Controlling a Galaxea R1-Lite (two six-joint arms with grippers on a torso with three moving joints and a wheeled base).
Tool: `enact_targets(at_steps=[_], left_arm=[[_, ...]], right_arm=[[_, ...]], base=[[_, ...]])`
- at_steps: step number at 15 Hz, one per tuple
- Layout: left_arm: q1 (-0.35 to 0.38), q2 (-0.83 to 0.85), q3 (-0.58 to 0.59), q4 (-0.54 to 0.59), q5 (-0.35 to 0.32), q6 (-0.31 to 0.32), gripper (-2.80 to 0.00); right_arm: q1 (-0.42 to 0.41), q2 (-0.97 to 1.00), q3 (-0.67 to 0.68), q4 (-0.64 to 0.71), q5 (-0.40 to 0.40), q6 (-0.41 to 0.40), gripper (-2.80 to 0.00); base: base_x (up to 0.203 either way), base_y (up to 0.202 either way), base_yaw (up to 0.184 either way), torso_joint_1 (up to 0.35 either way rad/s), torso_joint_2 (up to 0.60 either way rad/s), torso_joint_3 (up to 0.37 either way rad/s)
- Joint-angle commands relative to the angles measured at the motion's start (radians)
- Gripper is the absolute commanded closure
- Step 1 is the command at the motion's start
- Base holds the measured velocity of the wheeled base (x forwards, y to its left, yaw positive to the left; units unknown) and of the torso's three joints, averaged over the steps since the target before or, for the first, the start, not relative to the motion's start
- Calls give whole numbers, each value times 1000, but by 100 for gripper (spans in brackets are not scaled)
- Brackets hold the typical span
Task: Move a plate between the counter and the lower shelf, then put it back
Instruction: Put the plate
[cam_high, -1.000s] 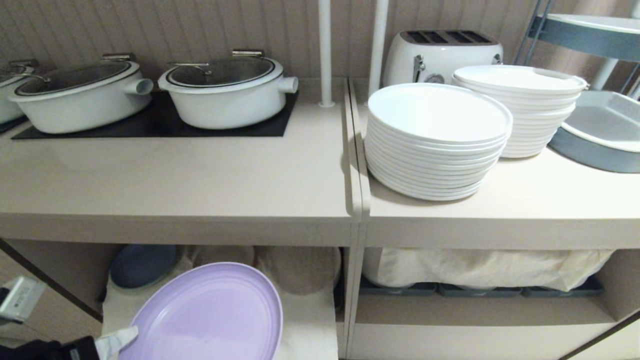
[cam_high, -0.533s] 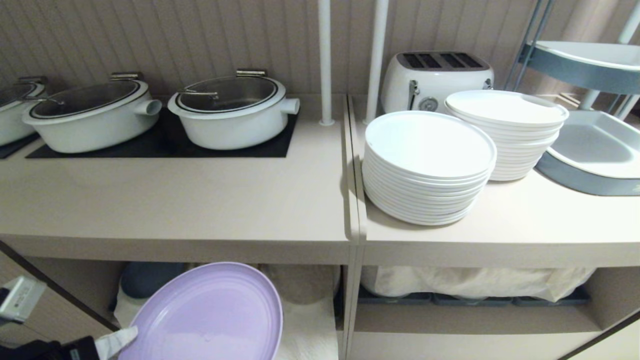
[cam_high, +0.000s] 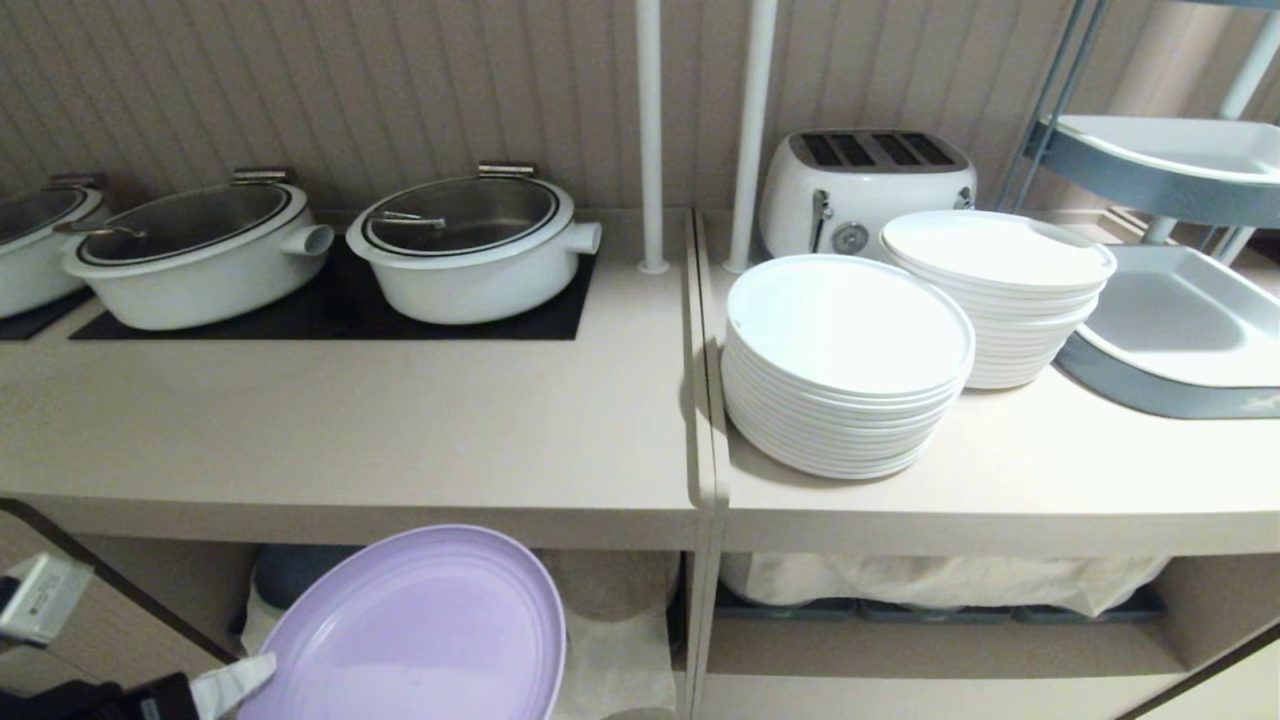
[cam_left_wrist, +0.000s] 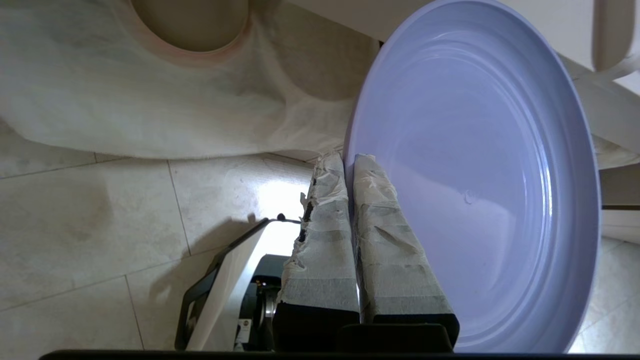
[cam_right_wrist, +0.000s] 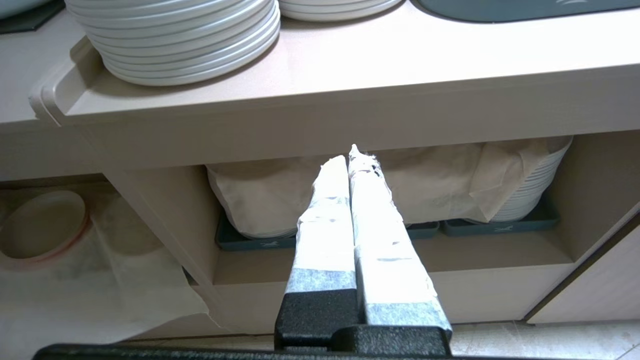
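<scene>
The lavender plate (cam_high: 420, 630) hangs tilted in front of the lower shelf (cam_high: 615, 650), below the front edge of the counter (cam_high: 350, 420). My left gripper (cam_high: 240, 675) is at the bottom left, shut on the plate's near rim. The left wrist view shows its taped fingers (cam_left_wrist: 325, 240) pinching the rim of the plate (cam_left_wrist: 480, 165), one on each face, with floor tiles beneath. My right gripper (cam_right_wrist: 350, 157) is shut on nothing and points at the wider niche to the right; it is outside the head view.
Three white lidded pots (cam_high: 470, 250) (cam_high: 190, 255) sit on black hob panels at the counter's back. Two stacks of white plates (cam_high: 845, 360) (cam_high: 995, 290) and a toaster (cam_high: 865, 185) stand on the right top. The shelf holds a white cloth (cam_left_wrist: 150, 100), a beige-pink plate (cam_left_wrist: 190, 25) and a blue stack (cam_high: 290, 575).
The head view has risen: counter, pots and plate stacks slid down the picture. The plate and left gripper keep their place in the picture, so they rose against the shelf opening.
</scene>
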Motion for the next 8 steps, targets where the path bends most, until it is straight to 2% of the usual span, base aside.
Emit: enact_targets(at_steps=[1,8], left_arm=[[0,1,0,-1,0,-3,0],[0,1,-1,-1,0,-3,0]], right_arm=[[1,0,0,0,0,1,0],[0,0,0,0,0,1,0]], base=[[0,0,0,159,-344,-163],[0,0,0,160,-320,-162]])
